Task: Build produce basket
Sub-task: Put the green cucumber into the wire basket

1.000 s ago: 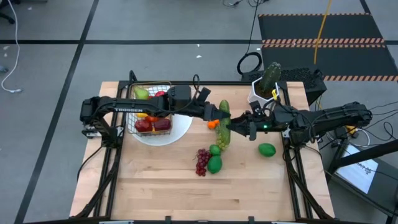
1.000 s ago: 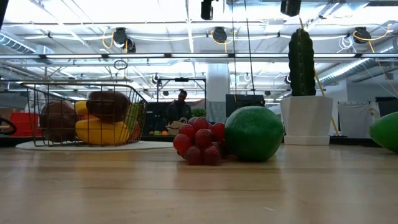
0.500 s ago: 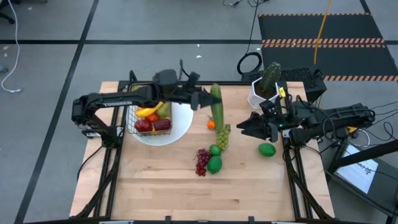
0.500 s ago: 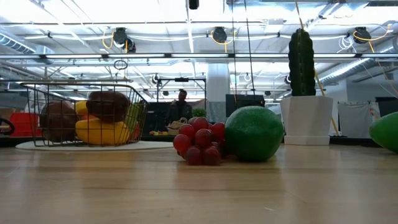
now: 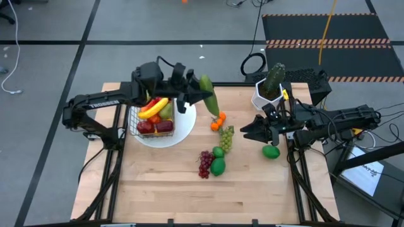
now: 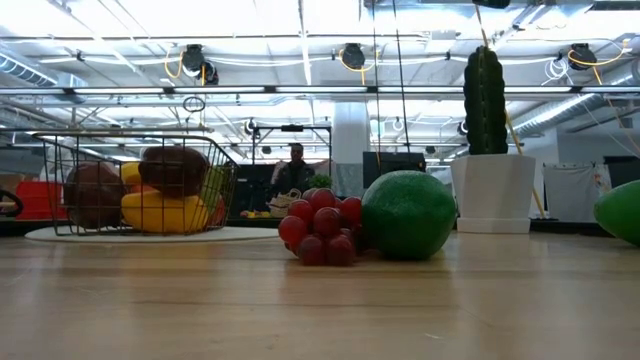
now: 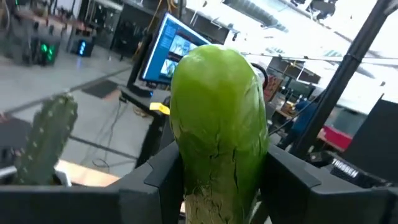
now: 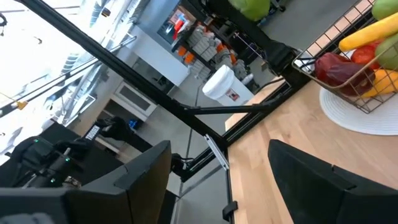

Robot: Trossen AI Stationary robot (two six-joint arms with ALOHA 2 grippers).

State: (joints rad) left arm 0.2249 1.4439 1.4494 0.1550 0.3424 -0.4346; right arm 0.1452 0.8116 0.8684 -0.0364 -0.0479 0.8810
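One cucumber (image 5: 208,95) is clamped in the left gripper (image 5: 189,98) above the table just right of the basket (image 5: 151,113), so next comes lowering it among the fruit, while the right gripper (image 5: 247,131) waits, fingers apart, at right.

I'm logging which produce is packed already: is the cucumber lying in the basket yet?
No: the left gripper holds the cucumber in the air beside the basket, not in it.
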